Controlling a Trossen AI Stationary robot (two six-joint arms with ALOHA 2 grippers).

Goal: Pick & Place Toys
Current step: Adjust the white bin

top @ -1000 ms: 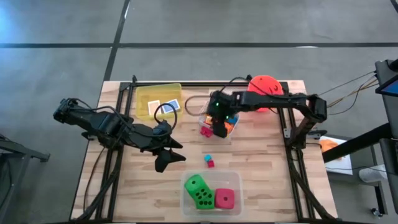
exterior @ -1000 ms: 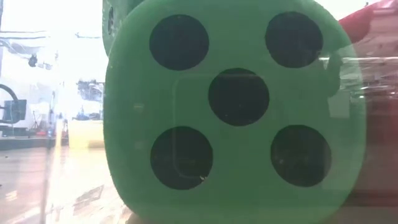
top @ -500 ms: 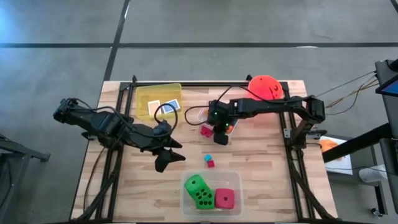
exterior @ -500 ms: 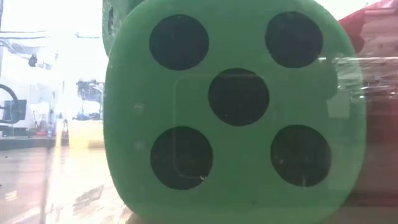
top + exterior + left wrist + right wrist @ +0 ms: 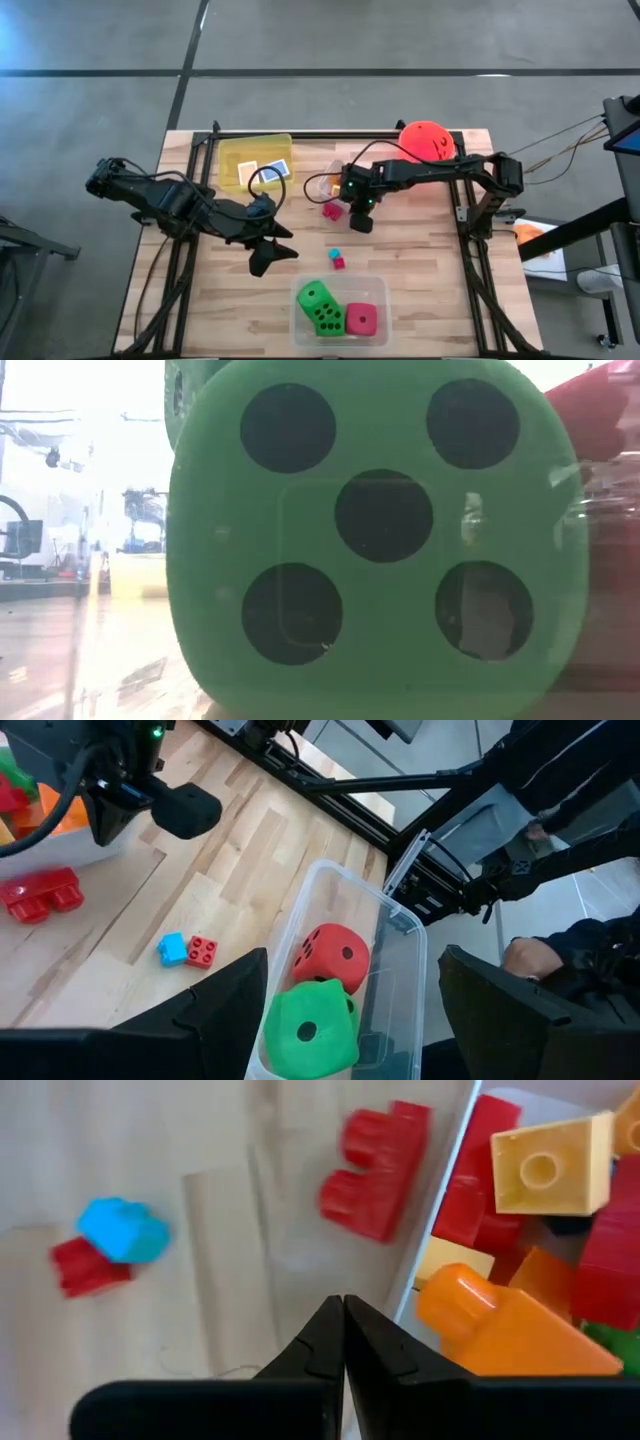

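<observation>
Right gripper [image 5: 343, 1308] pinched empty beside red block [image 5: 331, 210]; left gripper [image 5: 270, 247] spread.

Three dice [image 5: 320, 306], three loose blocks [image 5: 331, 210] on the table, two card tiles [image 5: 278, 168] in the tub

The right gripper [image 5: 359, 222] has pulled out of the clear tub of blocks [image 5: 322, 185] toward the table's middle and closed empty; the red block [image 5: 331, 211] now lies just beside it.
</observation>
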